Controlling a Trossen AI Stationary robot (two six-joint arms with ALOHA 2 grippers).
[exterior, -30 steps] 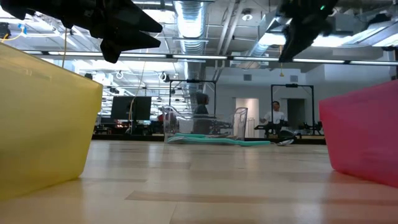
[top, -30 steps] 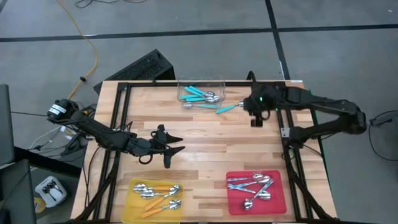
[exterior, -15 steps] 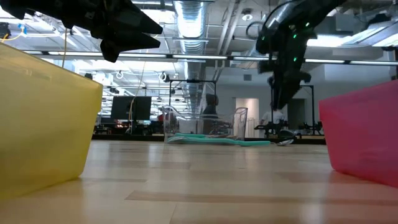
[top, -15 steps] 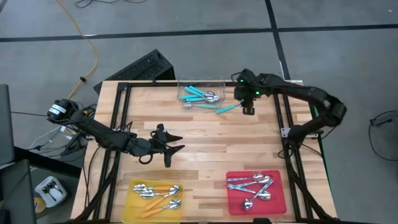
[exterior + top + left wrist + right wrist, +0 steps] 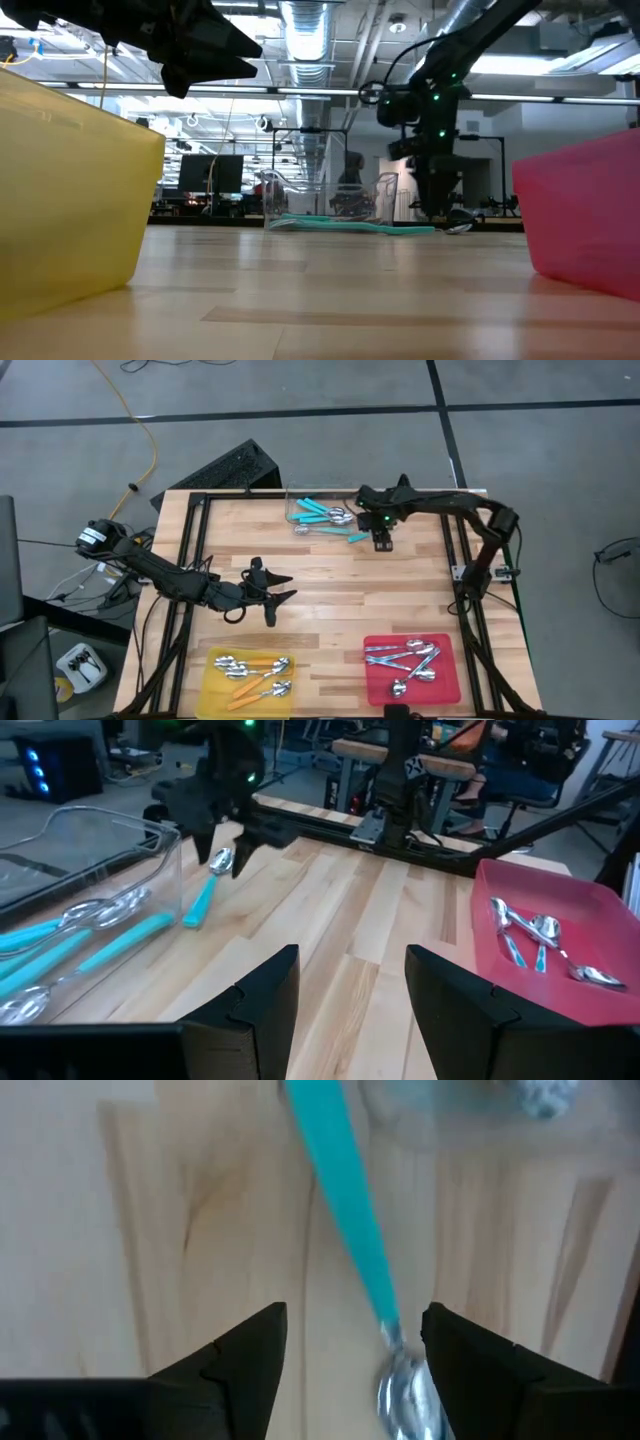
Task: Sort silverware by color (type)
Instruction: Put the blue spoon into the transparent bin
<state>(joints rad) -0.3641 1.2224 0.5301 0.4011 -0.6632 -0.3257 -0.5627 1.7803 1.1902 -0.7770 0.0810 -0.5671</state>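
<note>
A teal-handled spoon (image 5: 350, 1230) lies flat on the wooden table just outside the clear tub (image 5: 322, 508), which holds more teal spoons. My right gripper (image 5: 355, 1345) points down over this spoon (image 5: 360, 536), open. Its two fingers stand on either side of the handle where it meets the metal bowl (image 5: 405, 1390). I see no touch. The low view shows the gripper (image 5: 435, 205) close above the table. My left gripper (image 5: 275, 600) hovers open over the middle left of the table, with nothing between its fingers (image 5: 265, 995).
A yellow tray (image 5: 205, 685) with orange-handled spoons sits at the near left. A red tray (image 5: 450, 685) with silver spoons sits at the near right. Bare wood lies between the trays and the tub. A black frame runs along the table's edges.
My right gripper has moved a little toward the table's left and come down. It has tipped to point down over the teal spoon beside the tub. The spoon has not moved.
</note>
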